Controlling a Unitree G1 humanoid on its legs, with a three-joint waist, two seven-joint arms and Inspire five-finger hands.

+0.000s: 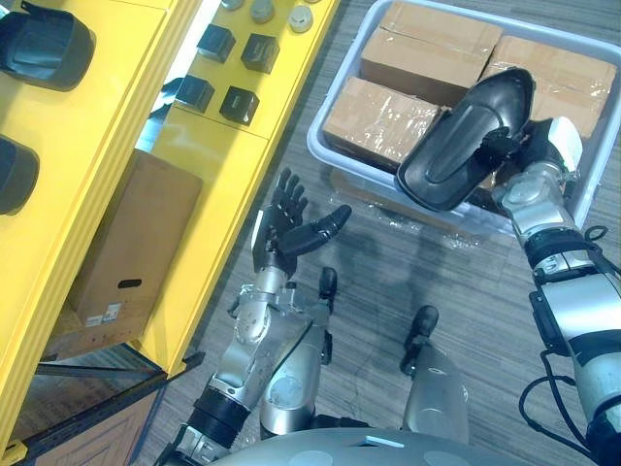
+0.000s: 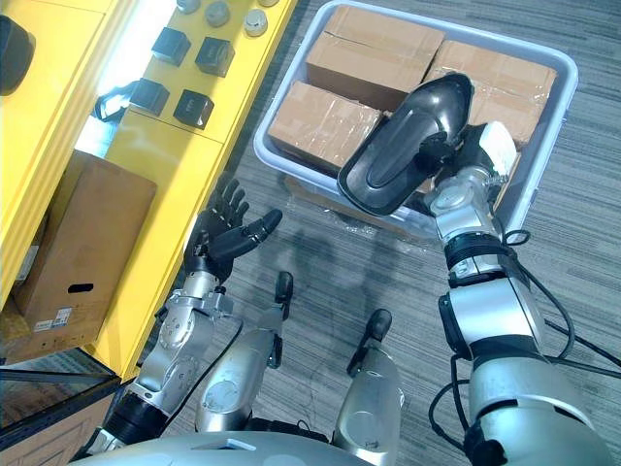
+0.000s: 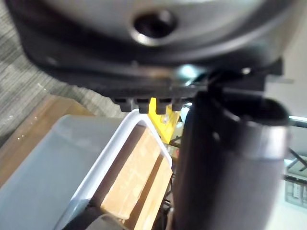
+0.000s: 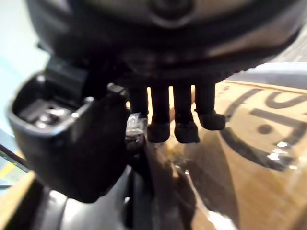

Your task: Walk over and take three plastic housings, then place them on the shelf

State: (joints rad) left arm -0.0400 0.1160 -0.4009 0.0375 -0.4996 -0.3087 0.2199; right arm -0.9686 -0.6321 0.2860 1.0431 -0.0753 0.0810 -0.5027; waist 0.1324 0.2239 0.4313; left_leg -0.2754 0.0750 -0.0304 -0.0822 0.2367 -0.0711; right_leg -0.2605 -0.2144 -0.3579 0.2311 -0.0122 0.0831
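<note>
Left hand (image 1: 291,228): we see it nearest to us, palm up above the floor (image 1: 427,272), its fingers straight and spread, the thumb out to the side, holding nothing.
Floor: grey, with a wood grain, running between the shelf and the bin.
Carton (image 1: 126,243): a large brown cardboard box that sits low, tucked under the yellow shelf (image 1: 209,184), on our left.
Right hand (image 2: 448,155): we find it raised over the bin, its dark fingers curled round the housing's edge and gripping it, with a white cover showing on the back of the hand.
Housing (image 1: 461,146): the long black glossy shell is in our right hand, held tilted above the bin, its hollow side facing up towards us.
Bin (image 1: 320,136): a pale grey tub on the floor, just beside the shelf's front edge.
Cardboard boxes (image 1: 378,116): taped brown boxes packed side by side inside the bin, directly beneath the held housing.
Small black boxes (image 1: 240,104): four lie in a loose group on the shelf's yellow top, beyond our left hand.
Round grey parts (image 1: 264,10): a short row at the far end of the same top.
Shelved housings (image 1: 44,44): two black rounded shells, much like the held one, lie on the shelf's higher level at far left.
</note>
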